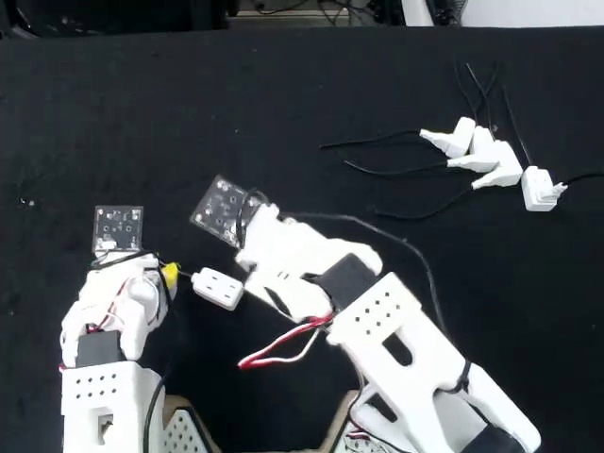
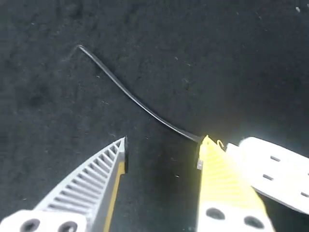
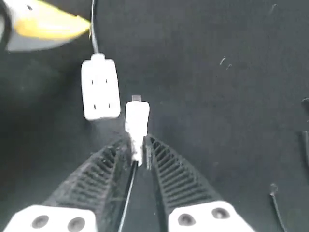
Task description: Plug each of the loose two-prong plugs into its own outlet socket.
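A white outlet block (image 1: pixel 219 288) lies on the black table between the two arms, and a thin black wire (image 2: pixel 135 99) runs from its end. My left gripper (image 2: pixel 161 151) is open just beside that end, its yellow finger (image 2: pixel 212 169) at the wire. My right gripper (image 3: pixel 137 151) is shut on a white two-prong plug (image 3: pixel 136 116). The plug sits alongside the outlet block (image 3: pixel 100 89), apart from it, with its prongs pointing away from me. Several loose white plugs (image 1: pixel 477 151) with black wires lie at the far right.
Two small square boards (image 1: pixel 118 226) (image 1: pixel 222 208) are mounted on the arms, one on each. The right arm (image 1: pixel 377 321) crosses the lower middle, trailing a red-and-white cable (image 1: pixel 283 351). Another white plug (image 1: pixel 538 187) lies at the right end of the cluster.
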`<state>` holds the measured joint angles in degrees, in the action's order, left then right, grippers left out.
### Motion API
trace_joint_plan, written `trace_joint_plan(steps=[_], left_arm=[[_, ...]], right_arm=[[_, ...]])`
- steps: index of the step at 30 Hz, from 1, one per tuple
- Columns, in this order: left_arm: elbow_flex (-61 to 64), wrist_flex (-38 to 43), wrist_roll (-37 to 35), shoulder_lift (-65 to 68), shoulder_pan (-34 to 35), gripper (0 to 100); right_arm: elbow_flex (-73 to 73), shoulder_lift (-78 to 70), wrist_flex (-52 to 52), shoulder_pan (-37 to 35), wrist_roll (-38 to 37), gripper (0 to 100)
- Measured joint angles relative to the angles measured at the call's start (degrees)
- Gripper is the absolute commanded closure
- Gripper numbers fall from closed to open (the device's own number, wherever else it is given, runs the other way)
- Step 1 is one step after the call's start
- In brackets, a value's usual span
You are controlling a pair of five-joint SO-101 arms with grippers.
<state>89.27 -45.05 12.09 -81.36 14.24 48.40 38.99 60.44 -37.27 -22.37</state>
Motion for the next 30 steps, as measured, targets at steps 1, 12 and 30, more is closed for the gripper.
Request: trace_joint_plan(steps=[1,12,30], left_arm=[[0.18,0.00,0.00,0.00,-0.26,75],[0.44,0.00,0.00,0.00,-1.76,75],[0.44,-2.46,0.09,0.00,-1.76,75]], right_arm=[[2.20,0.00,-0.70,1.41,0.00,98.8],[12.92,0.00,-5.01,7.65,-0.53,85.8],[19.34,0.09,-3.60,7.74,-17.23,83.3]])
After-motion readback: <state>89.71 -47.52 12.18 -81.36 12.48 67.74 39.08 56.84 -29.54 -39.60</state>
